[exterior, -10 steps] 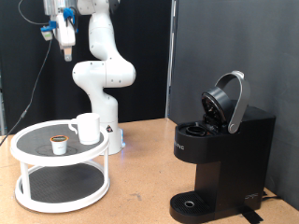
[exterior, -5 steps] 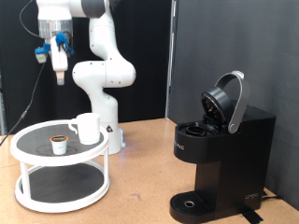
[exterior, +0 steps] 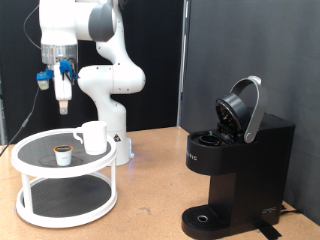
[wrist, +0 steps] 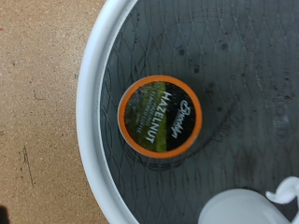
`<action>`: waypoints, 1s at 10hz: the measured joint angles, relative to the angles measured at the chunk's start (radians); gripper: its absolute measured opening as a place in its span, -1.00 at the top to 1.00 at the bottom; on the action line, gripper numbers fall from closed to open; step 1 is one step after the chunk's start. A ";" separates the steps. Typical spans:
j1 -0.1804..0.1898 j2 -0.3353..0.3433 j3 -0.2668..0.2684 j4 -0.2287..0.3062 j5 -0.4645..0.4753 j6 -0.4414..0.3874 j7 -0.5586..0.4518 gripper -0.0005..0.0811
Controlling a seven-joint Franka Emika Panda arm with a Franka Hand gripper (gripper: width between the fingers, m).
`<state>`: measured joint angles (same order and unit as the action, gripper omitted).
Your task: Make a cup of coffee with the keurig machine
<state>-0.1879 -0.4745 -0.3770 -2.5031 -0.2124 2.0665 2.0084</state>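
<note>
Pincer [exterior: 63,108], grip state unreadable, hangs above the pod [wrist: 162,116] beside the cup [exterior: 94,137]; coffee maker [exterior: 236,165] lid raised, ready for loading.

Robotics lab setup. Black curtain backdrop [exterior: 200,50] behind a bare wooden tabletop [exterior: 150,190]. Robot arm [exterior: 105,70] mounted on it.

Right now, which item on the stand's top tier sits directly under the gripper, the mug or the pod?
The coffee pod: the gripper hangs straight above it, while the white mug stands toward the exterior view's right.

White rounded arm [exterior: 105,75], blue fittings, black cable
</note>
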 joint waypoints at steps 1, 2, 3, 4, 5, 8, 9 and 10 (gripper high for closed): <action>0.000 0.016 0.000 -0.010 0.000 0.024 0.000 -0.81; 0.000 0.028 0.000 -0.020 -0.001 0.049 0.000 -0.81; 0.000 0.039 0.000 -0.033 -0.006 0.075 0.000 -0.81; 0.000 0.049 0.000 -0.045 -0.015 0.097 0.000 -0.81; -0.001 0.059 0.000 -0.058 -0.023 0.121 0.001 -0.81; -0.014 0.084 0.000 -0.096 -0.058 0.196 0.014 -0.81; -0.019 0.094 0.000 -0.106 -0.071 0.221 0.022 -0.81; -0.026 0.106 0.000 -0.115 -0.081 0.247 0.027 -0.81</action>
<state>-0.2135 -0.3684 -0.3773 -2.6178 -0.2935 2.3137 2.0355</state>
